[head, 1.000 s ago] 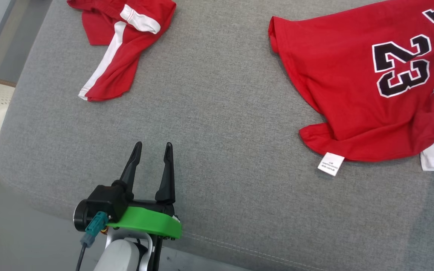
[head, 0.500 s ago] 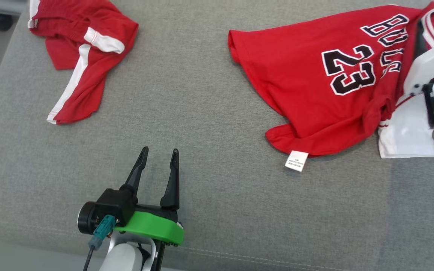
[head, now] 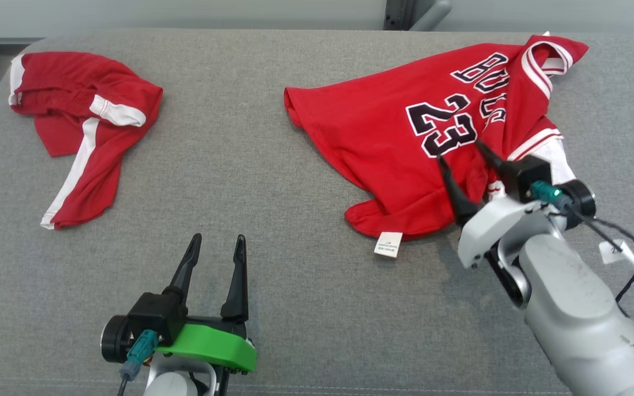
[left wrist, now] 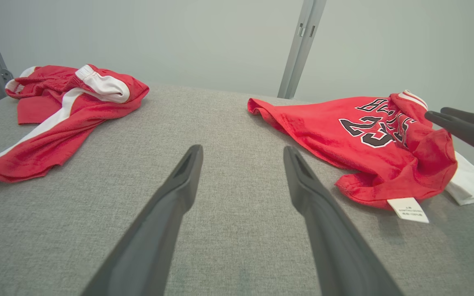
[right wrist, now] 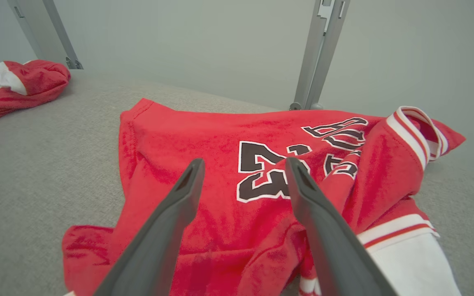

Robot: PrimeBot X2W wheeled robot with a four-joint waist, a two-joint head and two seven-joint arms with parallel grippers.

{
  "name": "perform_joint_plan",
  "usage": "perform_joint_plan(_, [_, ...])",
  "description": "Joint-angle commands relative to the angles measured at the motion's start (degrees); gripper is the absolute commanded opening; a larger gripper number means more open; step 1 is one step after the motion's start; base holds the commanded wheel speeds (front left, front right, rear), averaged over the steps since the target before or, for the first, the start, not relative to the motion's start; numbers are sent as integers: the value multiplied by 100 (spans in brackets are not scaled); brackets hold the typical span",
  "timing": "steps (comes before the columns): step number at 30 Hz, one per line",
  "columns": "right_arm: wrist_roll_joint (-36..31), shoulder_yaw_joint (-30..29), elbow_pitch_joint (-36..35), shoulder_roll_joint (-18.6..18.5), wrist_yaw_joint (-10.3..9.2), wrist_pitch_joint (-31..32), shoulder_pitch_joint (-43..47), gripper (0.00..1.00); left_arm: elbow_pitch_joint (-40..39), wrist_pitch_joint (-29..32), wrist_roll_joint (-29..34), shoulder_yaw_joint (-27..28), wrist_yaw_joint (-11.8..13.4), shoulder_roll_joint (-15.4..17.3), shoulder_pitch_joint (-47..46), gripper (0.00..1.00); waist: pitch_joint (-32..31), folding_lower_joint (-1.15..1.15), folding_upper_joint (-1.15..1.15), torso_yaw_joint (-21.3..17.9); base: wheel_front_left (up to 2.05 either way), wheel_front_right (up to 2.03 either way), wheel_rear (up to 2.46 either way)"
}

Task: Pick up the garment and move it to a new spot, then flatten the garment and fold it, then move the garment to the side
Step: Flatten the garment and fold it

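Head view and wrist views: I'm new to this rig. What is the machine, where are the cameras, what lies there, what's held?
A two-armed robot. The wide picture comes from its head camera, looking down; the others look along each hand's two dark fingers. On the grey padded surface lie a red number-23 jersey, right, and red shorts with white stripes, left. The left hand is open above bare surface; the right hand is open over the jersey. Nothing is held.
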Motion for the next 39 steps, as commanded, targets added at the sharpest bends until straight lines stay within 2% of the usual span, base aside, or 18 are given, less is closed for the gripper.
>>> perform_joint_plan(1, [96,152,-152,-82,-10,24,183,100,-8,1,50,40,-26,17,57,100,-136,0,0,-83,0,0,0])
perform_joint_plan(7, [358,1167,-1083,-362,-10,413,877,100,-40,1,66,123,-23,17,150,100,-208,0,0,17,0,0,0])
perform_joint_plan(14, [37,2038,-1682,-934,-10,916,1071,100,-70,1,3,159,-17,16,196,100,-164,0,0,159,0,0,0])
perform_joint_plan(19, [-813,2476,-1521,-1232,-10,1057,745,100,-69,1,-37,122,-12,16,105,100,-59,0,0,270,0,0,0])
perform_joint_plan(27, [-1306,2461,-960,-1073,-10,909,395,98,-58,1,-92,112,2,16,9,100,48,0,0,444,0,0,0])
perform_joint_plan(28, [-1361,2468,-863,-1055,-10,891,353,61,-56,1,-100,110,4,16,2,100,55,0,0,460,0,0,0])
perform_joint_plan(30, [-1399,2464,-679,-1001,-10,851,280,16,-51,1,-101,102,7,16,-10,100,70,0,0,489,0,0,0])
perform_joint_plan(31, [-1403,2458,-592,-976,-10,825,235,0,-49,1,-104,101,9,16,-12,100,74,0,0,501,0,0,0])
perform_joint_plan(39, [-1439,1981,-355,-554,-10,312,-134,0,-35,1,-113,121,51,16,5,100,57,0,0,510,0,0,0])
